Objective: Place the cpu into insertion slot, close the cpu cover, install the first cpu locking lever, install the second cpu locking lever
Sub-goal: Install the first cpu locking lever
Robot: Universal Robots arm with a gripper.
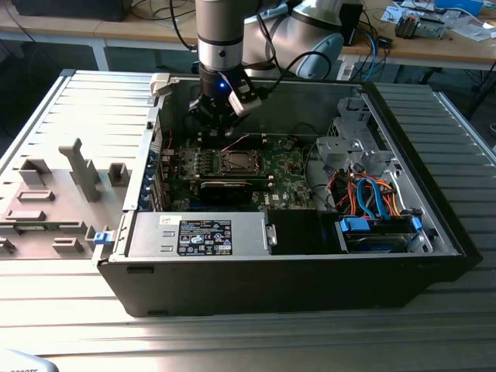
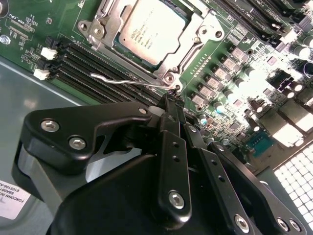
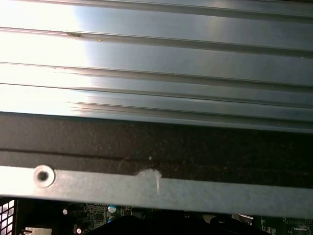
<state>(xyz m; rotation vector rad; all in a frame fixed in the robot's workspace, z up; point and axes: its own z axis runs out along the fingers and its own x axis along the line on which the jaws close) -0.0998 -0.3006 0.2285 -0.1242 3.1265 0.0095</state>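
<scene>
The cpu [image 2: 151, 32] lies flat in its socket on the green motherboard, grey-silver top up. The cpu cover [image 2: 203, 36], a silver frame, is down around it. A thin wire locking lever [image 2: 122, 80] runs along one side of the socket, and its end meets my fingertips. My gripper [image 2: 172, 100] is shut, its black fingers pressed together right beside the socket's corner. In the exterior view the gripper [image 1: 219, 124] hangs inside the open computer case, just above the socket [image 1: 232, 161].
Black memory slots [image 2: 83, 61] run beside the socket. A power supply [image 1: 201, 232] and a drive cage with blue cables [image 1: 372, 198] fill the case's near side. The case rim [image 3: 156, 191] and ribbed metal table [image 3: 156, 58] lie beyond.
</scene>
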